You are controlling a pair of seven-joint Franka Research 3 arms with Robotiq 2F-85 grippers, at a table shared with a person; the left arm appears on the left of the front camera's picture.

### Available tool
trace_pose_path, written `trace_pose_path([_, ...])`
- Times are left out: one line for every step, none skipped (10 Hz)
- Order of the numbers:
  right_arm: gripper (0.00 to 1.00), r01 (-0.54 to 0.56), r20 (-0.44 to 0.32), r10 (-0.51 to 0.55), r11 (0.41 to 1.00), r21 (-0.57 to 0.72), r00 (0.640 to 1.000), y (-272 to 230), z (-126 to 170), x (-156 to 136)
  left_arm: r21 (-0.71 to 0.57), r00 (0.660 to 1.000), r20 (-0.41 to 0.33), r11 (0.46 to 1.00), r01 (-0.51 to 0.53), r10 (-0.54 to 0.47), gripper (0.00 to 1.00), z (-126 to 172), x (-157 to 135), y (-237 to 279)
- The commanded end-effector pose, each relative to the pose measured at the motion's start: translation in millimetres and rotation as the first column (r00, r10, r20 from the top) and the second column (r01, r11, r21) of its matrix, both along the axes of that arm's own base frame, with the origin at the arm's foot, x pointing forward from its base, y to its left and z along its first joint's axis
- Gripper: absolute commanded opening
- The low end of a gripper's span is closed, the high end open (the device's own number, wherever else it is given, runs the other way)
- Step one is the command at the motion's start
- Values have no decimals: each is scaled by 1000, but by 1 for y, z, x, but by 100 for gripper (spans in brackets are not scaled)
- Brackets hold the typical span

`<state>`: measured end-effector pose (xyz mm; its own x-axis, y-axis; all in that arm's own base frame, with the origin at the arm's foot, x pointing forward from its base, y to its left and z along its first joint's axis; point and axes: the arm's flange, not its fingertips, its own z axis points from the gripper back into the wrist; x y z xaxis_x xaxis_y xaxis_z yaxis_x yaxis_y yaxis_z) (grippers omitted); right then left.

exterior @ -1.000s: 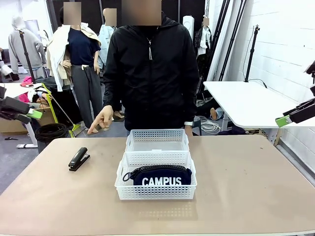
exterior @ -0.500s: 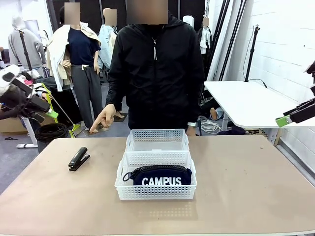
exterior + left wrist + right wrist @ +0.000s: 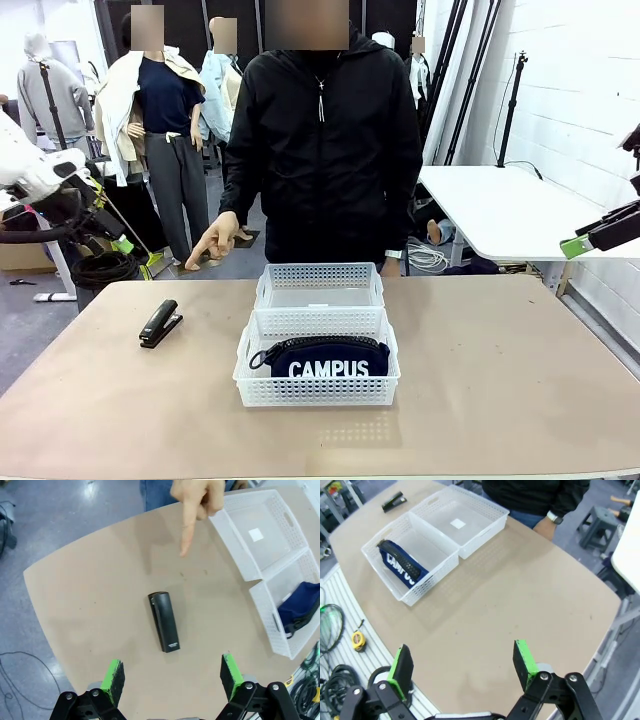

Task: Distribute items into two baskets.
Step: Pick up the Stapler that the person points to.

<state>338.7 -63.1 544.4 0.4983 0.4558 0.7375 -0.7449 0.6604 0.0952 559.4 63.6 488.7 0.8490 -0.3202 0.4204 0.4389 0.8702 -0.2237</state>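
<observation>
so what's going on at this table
The navy pouch sits in the near basket; the far basket holds no item. The black stapler lies on the table, and the person's hand points toward it. The left gripper hovers open above it; the right gripper is open too, holding nothing.

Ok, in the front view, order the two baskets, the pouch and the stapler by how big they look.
1. near basket and far basket: the far one looks smaller, perhaps only from distance, so unranked.
2. pouch
3. stapler
</observation>
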Motion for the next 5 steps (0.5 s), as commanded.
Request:
trace_pose_path([100,-2,-3,2,1000,15,1000,2,0,1,63,997,-68,998,23,-18,100,0,22,-8])
trace_pose_path([100,-2,-3,2,1000,15,1000,2,0,1,91,993,-109,995,46,-36,100,-7,33,-16])
trace_pose_path([100,-2,-3,2,1000,15,1000,2,0,1,104,989,-141,993,63,-48,100,-12,42,-22])
trace_pose_path([100,-2,-3,2,1000,15,1000,2,0,1,127,984,-171,989,75,-53,100,-18,49,-28])
trace_pose_path([100,-2,-3,2,1000,15,1000,2,0,1,158,975,-216,984,85,-50,100,-22,56,-32])
